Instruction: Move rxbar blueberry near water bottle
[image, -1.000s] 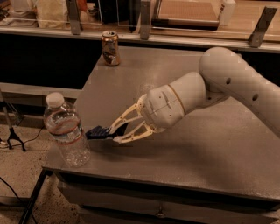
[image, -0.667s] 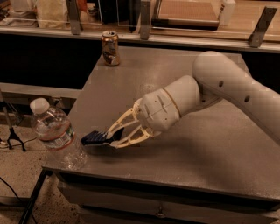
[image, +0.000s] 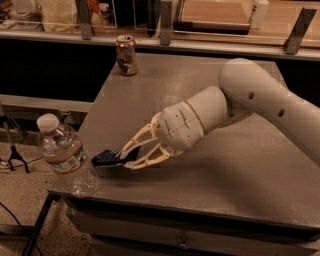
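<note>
We count one bar (image: 106, 158), one bottle (image: 62, 152), one can (image: 126, 55), one table (image: 225, 165), and one arm (image: 250, 100) ending in one gripper (image: 127, 157).

The gripper is low over the front left part of the table, pointing left toward the bottle. Its two fingers (image: 137, 142) are opening around the right end of the bar. The rest of the bar (a dark, flat wrapper) sticks out to the left past the fingertips, just above the tabletop. The bar's free end is just beside the lower body of the bottle, but the gap is too fine for us to tell whether the two touch.

The bottle is at the front left corner of the table. It is tilted, with its white cap leaning left beyond the table's edge. The can stands upright at the far left edge, well apart from everything else.

A second ago the bottle stood upright with the bar's tip against it. Now it leans away to the left, about as far as in the frame just before this one. The gripper and bar sit slightly lower and nearer the front edge than a second ago. The can has not moved.
</note>
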